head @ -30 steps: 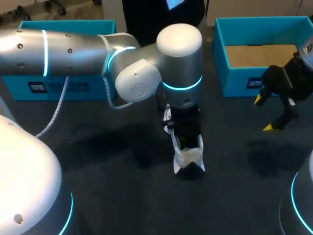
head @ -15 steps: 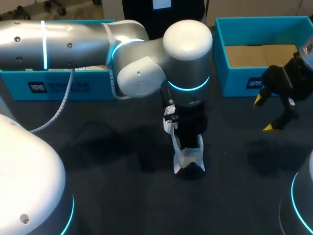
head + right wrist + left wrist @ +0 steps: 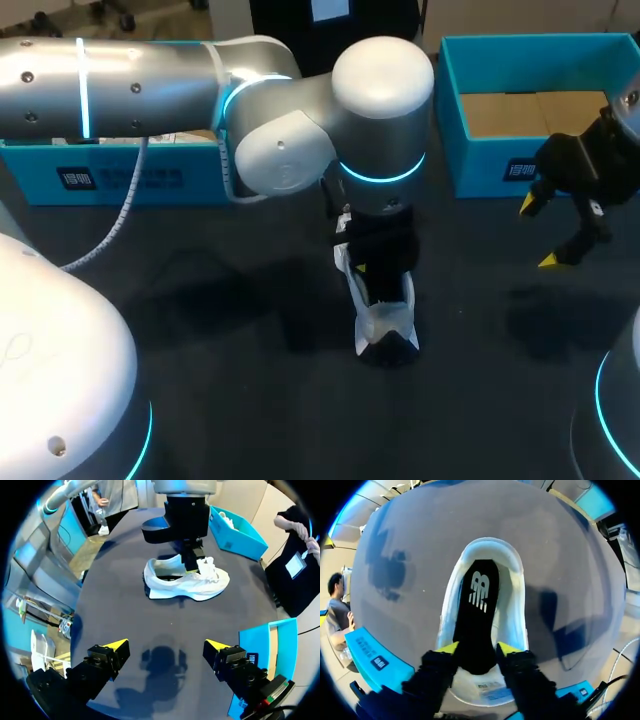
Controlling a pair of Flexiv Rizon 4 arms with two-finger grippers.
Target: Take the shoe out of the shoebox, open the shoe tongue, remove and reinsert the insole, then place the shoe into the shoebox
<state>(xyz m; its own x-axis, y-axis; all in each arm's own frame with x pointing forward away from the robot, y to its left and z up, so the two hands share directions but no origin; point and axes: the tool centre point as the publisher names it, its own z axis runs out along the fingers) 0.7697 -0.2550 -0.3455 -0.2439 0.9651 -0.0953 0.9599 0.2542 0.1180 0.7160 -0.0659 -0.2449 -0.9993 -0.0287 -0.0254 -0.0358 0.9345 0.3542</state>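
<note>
Two yellow tips of the left gripper [image 3: 477, 648] press on opposite edges of the insole [image 3: 479, 605], so I judge the jaws narrowed and holding it. The black strip runs from between them straight ahead, down into the shoe [image 3: 485, 547]. Gripping it across its width, near one end, gives the arm a handle to slide the strip along the shoe's length, whether it is coming out or going back in. I cannot tell which.

The shoe stands upright on the table [image 3: 570, 580], directly under the left jaws. Its tongue [image 3: 487, 692] is folded back just below the tips, which is what leaves the opening free for them to reach in.

The right gripper [image 3: 166, 645] hangs above bare table with its jaws wide and nothing between them. The shoe lies well ahead of it, side-on, and the shoebox [image 3: 490, 170] is just beside it. My reading is that it is parked there to stay out of the left arm's way. Nothing braces the shoe, so a hard pull could drag it.
</note>
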